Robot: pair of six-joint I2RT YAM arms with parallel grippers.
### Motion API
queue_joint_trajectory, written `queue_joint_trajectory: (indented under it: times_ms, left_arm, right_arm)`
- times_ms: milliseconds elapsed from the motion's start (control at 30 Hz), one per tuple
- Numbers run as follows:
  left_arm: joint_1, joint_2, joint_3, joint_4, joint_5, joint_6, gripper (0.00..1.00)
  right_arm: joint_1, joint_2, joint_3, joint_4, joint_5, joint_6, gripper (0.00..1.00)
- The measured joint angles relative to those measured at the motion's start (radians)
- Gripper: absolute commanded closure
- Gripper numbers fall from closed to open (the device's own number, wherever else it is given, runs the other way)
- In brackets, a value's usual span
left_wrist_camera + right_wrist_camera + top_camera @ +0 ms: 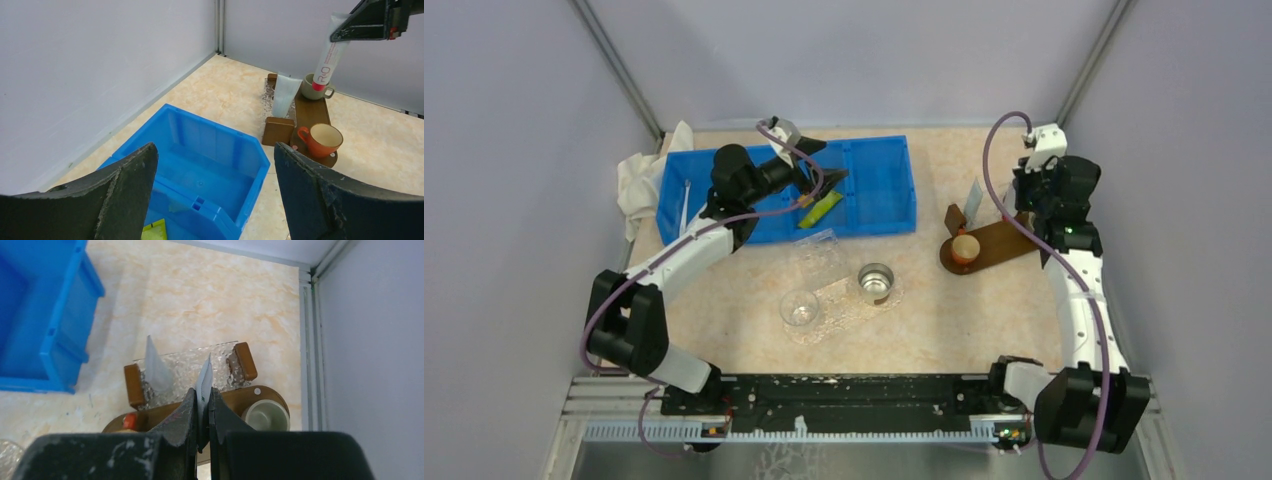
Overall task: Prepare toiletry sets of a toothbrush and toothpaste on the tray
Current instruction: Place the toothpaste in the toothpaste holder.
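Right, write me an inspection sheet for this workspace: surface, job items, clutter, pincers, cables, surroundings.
Surface: beige marbled table; no spills seen.
Job's things: a yellow-green toothpaste tube and a toothbrush lie in the blue bin. A white toothpaste tube hangs in the air left of the grey cup on the brown tray. A second white tube stands beside it.
Clutter: crumpled white cloth left of the bin; orange cup; clear tray with two cups mid-table.
Pincers: left pincer open and empty over the bin; right pincer shut on the white toothpaste tube's crimped end.
Cables: a purple cable loops along each arm; no snag seen.
Surroundings: grey walls.
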Motion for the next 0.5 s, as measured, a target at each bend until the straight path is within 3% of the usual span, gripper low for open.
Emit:
queue_joint_trajectory:
  times_ms: [300, 500]
  left_arm:
    - [0.026, 0.0, -0.014, 0.006, 0.004, -0.001, 0.1]
    - [0.034, 0.0, -0.017, 0.012, 0.012, -0.007, 0.1]
  right_arm:
    - [0.0, 0.17, -0.029, 0.27, 0.035, 0.139, 1.0]
    - [0.0, 0.254, -0.029, 0.309, 0.014, 0.175, 1.0]
